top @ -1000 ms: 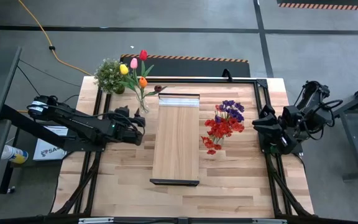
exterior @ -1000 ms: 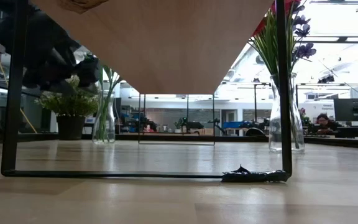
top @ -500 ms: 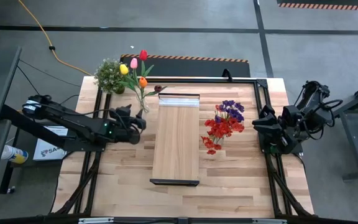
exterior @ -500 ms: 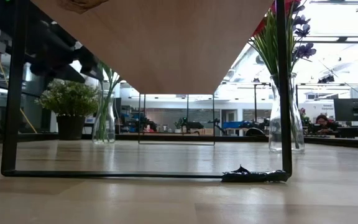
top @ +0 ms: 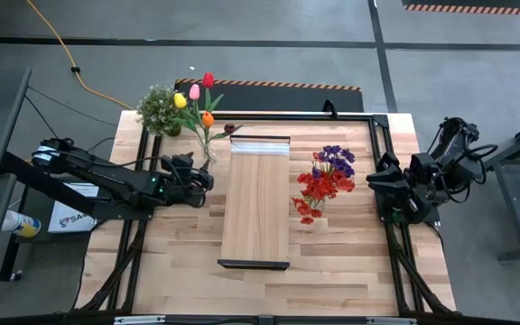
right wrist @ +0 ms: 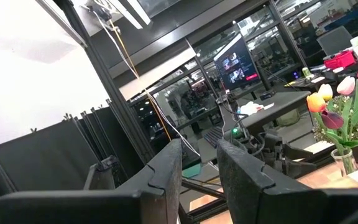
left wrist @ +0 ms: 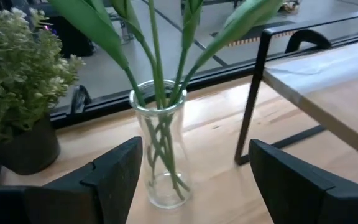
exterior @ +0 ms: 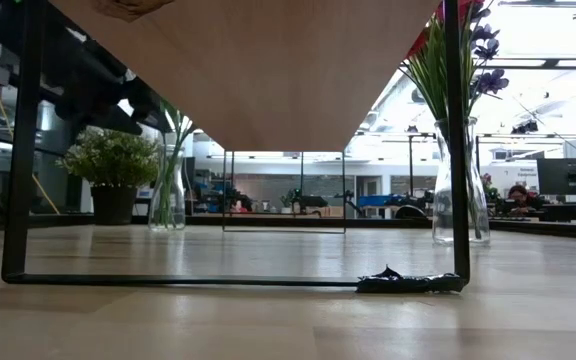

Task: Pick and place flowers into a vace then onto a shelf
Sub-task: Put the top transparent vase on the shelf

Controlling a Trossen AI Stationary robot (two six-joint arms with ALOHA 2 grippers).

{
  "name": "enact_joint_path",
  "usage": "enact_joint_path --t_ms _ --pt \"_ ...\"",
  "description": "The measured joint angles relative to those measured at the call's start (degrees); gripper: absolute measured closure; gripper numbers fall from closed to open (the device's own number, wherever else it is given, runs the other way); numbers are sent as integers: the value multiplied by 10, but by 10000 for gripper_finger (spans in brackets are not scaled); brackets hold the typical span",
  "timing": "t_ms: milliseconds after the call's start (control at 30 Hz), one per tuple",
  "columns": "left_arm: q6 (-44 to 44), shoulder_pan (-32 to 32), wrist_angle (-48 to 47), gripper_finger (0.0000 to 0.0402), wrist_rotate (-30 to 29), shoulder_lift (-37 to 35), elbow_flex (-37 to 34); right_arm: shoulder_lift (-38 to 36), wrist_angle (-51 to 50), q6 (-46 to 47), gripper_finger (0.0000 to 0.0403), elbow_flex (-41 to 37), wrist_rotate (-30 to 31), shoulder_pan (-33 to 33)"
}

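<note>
Left gripper: the left gripper (top: pixel 204 177) sits low over the table's left half, its fingers (left wrist: pixel 114 177) spread wide with nothing between them; in the left wrist view the glass vase stands ahead of the gap, untouched.
Tulip vase: a clear glass vase (left wrist: pixel 160 146) stands upright on the tabletop just beyond the left gripper, near the shelf's far left corner, holding several green stems.
Flowers, first bunch: the tulips (top: pixel 197 97), yellow, pink, red and orange, rise from that vase and lean toward the table's far edge.
Potted plant: a bushy green potted plant (top: pixel 160 109) with tiny white blooms stands just beside the tulip vase, at the far left corner of the table.
Shelf: the shelf (top: pixel 255 200) of light wood stands on a dark frame in the table's middle, running lengthwise from far to near, a pale strip at its far end; nothing rests on it.
Flowers, second bunch: red sprays and a purple cluster (top: pixel 326 182) stand in a second glass vase (exterior: pixel 462 183) on the tabletop just to the right of the shelf.
Right gripper: the right gripper (top: pixel 375 184) waits at the table's right edge, well apart from the flowers; its fingers (right wrist: pixel 160 171) stand a narrow gap apart and hold nothing.
Table: planked wooden tabletop (top: pixel 174 257) under everything.
</note>
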Motion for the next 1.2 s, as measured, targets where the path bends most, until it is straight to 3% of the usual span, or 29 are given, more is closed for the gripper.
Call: enact_joint_path --t_ms 367,1033,1200 --pt "0 0 5 76 77 0 0 0 0 0 309 0 -4 0" --pt "0 0 38 76 66 2 0 0 0 0 309 0 -18 0" --pt "1 34 28 76 66 6 0 0 0 0 309 0 -18 0"
